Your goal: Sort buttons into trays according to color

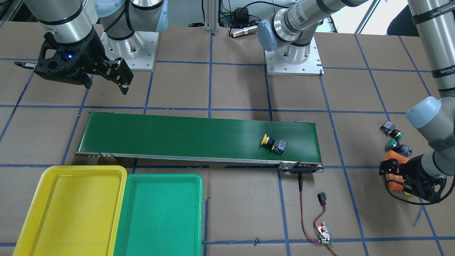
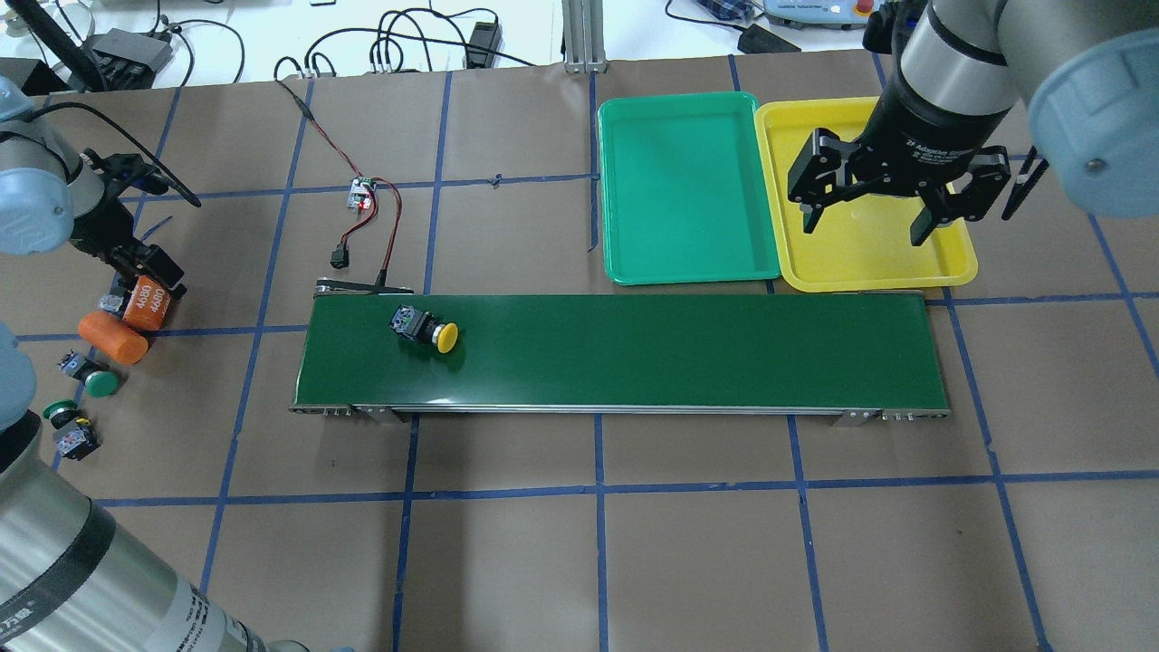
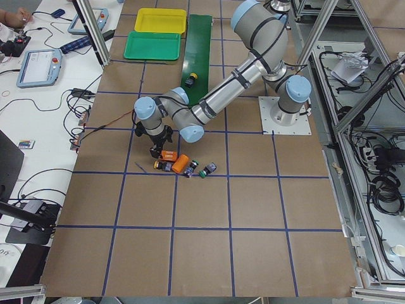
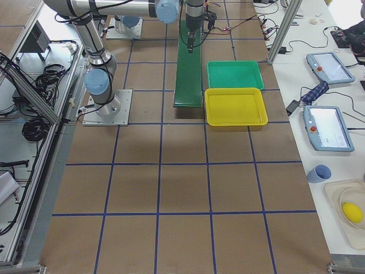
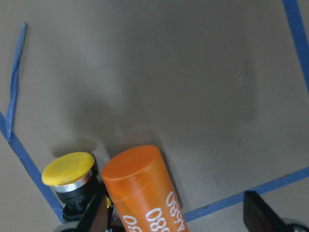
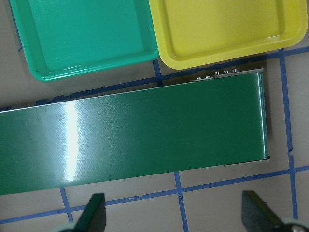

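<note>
- I see the right claw (image 2: pixel 863 226) spread wide and holding nothing, above the belt; the green tray (image 2: pixel 679 181) sits alongside.
- The left claw (image 5: pixel 179 216) is low over the bench (image 2: pixel 634 543), its fingers wide apart. An orange cylinder (image 5: pixel 145 188) lies between them, close to one finger and not pinched.
- One yellow button (image 5: pixel 68 174) stands just beside that cylinder.
- The other yellow button (image 2: pixel 426 329) lies on the belt (image 2: pixel 679 353), at the end away from the trays.
- A green button (image 2: pixel 90 380) and a second green button (image 2: pixel 65 424) rest on the bench nearby.
</note>
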Controlling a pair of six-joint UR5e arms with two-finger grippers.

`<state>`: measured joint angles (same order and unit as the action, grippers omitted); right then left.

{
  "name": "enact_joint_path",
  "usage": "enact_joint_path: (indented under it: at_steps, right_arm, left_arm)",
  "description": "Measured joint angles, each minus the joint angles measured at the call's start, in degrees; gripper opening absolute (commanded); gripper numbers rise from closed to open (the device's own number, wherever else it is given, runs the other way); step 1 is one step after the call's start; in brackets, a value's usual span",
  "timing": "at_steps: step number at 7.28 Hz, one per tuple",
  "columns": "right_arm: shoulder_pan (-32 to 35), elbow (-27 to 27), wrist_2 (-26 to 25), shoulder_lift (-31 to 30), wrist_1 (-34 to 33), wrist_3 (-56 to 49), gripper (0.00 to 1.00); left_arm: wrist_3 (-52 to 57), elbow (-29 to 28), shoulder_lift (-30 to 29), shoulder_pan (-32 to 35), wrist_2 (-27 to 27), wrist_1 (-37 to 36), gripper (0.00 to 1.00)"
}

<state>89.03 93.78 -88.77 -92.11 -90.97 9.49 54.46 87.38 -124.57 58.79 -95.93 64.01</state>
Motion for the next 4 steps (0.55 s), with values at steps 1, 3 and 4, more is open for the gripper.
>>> enact_joint_path:
  at_steps: [1,3,4]
  right_arm:
    - [0.0,0.0,0.0,0.0,0.0,0.0,1.0]
    - [0.0,0.0,0.0,0.0,0.0,0.0,1.0]
    - [0.0,0.0,0.0,0.0,0.0,0.0,1.0]
  left_arm:
    - [-2.0,0.3,-0.2,-0.4,0.0,0.0,1.0]
    - [-9.4,1.0,-0.3,-1.0,-0.1,0.3,0.99]
    - [-11.0,1.2,-0.4,-1.2,0.0,0.3,0.6]
